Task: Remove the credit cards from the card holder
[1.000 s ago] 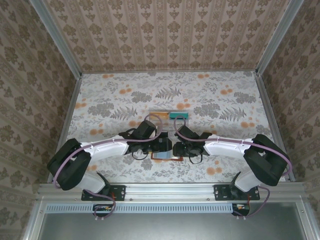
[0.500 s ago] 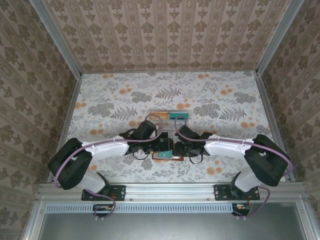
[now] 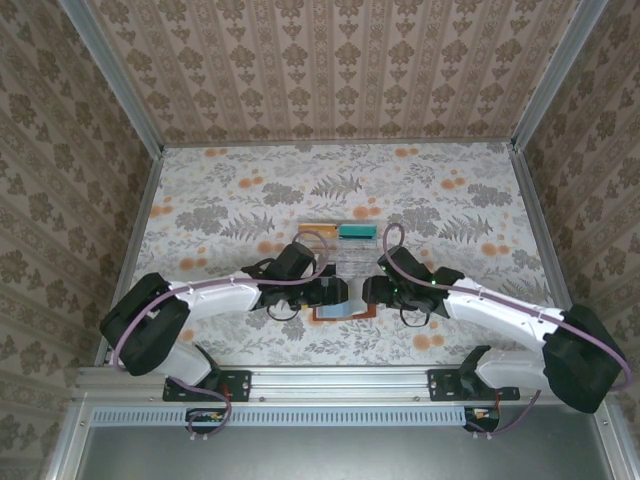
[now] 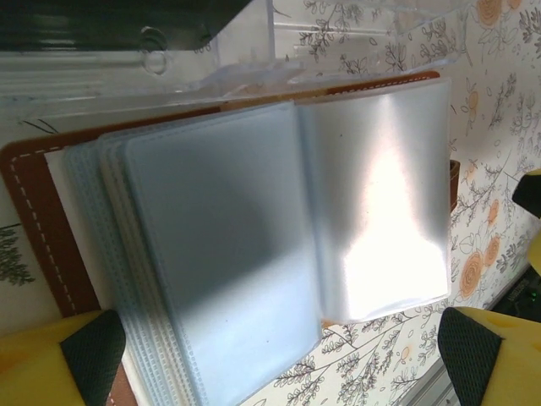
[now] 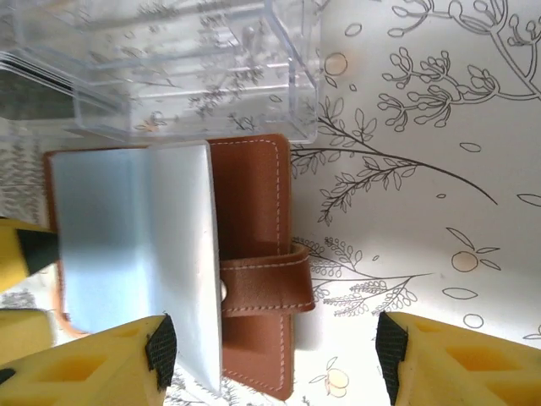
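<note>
Leafing card holder between wide-open left gripper fingers: best pinch one sleeve; open right gripper could pin strap.

From above, the arms cover most of the wallet — its frosted sleeves too cloudy to tell what they hold.

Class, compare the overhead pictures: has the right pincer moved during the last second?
Yes. The right pincer has shifted rightward, away from the wallet; its wrist now lies right of the teal card, no longer in line with it.
</note>
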Action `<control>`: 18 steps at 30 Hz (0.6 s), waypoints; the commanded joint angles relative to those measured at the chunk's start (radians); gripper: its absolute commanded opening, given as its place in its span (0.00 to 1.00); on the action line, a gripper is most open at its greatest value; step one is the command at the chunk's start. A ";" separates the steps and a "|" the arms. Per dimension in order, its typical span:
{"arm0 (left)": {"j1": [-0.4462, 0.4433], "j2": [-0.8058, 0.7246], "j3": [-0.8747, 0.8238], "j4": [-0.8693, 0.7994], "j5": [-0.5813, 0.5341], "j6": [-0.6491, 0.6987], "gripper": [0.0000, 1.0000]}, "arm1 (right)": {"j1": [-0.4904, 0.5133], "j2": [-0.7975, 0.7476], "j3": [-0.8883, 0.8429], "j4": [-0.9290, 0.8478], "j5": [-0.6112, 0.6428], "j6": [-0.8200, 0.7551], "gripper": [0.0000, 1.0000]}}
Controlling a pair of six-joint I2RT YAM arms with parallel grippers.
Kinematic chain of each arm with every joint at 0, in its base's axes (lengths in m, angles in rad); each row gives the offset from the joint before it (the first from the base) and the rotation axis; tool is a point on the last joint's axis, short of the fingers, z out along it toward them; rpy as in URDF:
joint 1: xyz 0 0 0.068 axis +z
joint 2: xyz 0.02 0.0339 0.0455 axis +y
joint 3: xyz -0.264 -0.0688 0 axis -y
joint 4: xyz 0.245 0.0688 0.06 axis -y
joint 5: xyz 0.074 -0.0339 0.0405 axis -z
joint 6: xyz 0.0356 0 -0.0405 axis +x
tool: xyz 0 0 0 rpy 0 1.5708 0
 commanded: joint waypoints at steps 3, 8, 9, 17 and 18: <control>-0.017 0.014 0.020 -0.004 0.000 -0.002 0.99 | -0.004 0.020 -0.041 0.002 -0.033 0.031 0.62; -0.020 0.024 0.024 -0.012 0.002 0.001 0.98 | -0.004 0.053 -0.080 0.055 -0.038 0.038 0.50; -0.022 0.028 0.025 -0.010 0.003 0.001 0.99 | -0.004 0.062 -0.087 0.071 -0.043 0.040 0.45; -0.029 0.036 0.037 -0.003 0.005 0.000 0.99 | -0.004 0.139 -0.091 0.145 -0.094 0.032 0.20; -0.029 0.039 0.037 0.001 0.009 -0.002 0.99 | -0.003 0.143 -0.092 0.150 -0.099 0.033 0.20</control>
